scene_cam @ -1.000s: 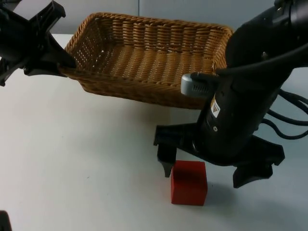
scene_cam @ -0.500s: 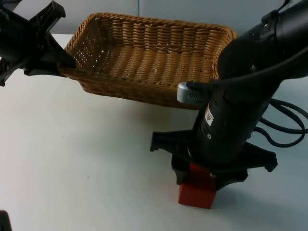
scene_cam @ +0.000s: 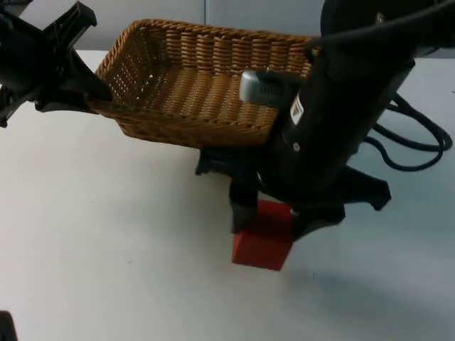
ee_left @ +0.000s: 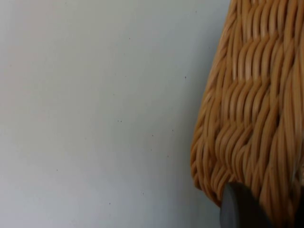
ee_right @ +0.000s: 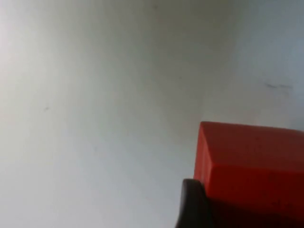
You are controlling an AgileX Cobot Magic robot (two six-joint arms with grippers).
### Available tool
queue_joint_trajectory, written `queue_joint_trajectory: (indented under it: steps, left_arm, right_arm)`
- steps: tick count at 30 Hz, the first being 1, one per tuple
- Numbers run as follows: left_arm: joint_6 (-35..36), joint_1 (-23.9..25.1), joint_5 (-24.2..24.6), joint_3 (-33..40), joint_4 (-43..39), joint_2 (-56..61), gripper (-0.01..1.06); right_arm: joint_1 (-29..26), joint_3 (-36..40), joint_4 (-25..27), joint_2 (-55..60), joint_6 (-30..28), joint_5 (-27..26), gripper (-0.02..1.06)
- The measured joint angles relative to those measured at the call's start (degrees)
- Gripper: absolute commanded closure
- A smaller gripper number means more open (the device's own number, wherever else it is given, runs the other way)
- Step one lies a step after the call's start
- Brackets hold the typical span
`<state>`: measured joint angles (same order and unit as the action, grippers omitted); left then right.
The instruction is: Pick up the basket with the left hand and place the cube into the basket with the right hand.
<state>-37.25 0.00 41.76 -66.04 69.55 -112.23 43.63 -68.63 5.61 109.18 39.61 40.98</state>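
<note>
White table point(scene_cam: 106, 234), L gripper point(scene_cam: 89, 92) holds basket point(scene_cam: 206, 78), R gripper point(scene_cam: 274, 217) grips cube point(scene_cam: 261, 245)

White table top point(scene_cam: 106, 234) — grey partition wall point(scene_cam: 284, 18)

A robotics lab bench is showing here: a bare white table top point(scene_cam: 106, 249) is running back to a grey partition wall point(scene_cam: 234, 14), and two black robot arms are reaching in over it, working with nothing but plain test props, no household furnishings around.
</note>
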Motion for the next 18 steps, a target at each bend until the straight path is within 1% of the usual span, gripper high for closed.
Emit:
queue_joint_trajectory:
  steps: [2,3,6,8,9,11,14,15,18]
  left_arm:
    - [0.00,0.00,-0.10,0.00,0.00,0.00,1.05]
    - [0.00,0.00,-0.10,0.00,0.00,0.00,1.05]
    - [0.00,0.00,-0.10,0.00,0.00,0.00,1.05]
    - [0.00,0.00,-0.10,0.00,0.00,0.00,1.05]
    - [0.00,0.00,-0.10,0.00,0.00,0.00,1.05]
    - [0.00,0.00,-0.21,0.00,0.00,0.00,1.05]
    - [0.00,0.00,-0.21,0.00,0.00,0.00,1.05]
    - [0.00,0.00,-0.21,0.00,0.00,0.00,1.05]
    - [0.00,0.00,-0.41,0.00,0.00,0.00,1.05]
  right_arm:
    - [0.00,-2.55,1.22,-0.46,-2.06,1.39,0.81]
    - [0.00,-2.55,1.22,-0.46,-2.06,1.39,0.81]
    - [0.00,-6.49,1.13,-0.83,-3.53,3.29,0.81]
    - [0.00,-10.80,-0.89,-1.04,-4.04,5.91,0.81]
    - [0.00,-10.80,-0.89,-1.04,-4.04,5.91,0.81]
    - [0.00,-13.75,-2.60,-1.04,-4.13,7.52,0.81]
    - [-0.63,-19.78,-7.24,-1.04,-3.77,11.29,0.81]
    - [-0.63,-19.78,-7.24,-1.04,-3.77,11.29,0.81]
    - [-2.24,-24.20,-9.83,-1.04,-3.77,13.71,0.81]
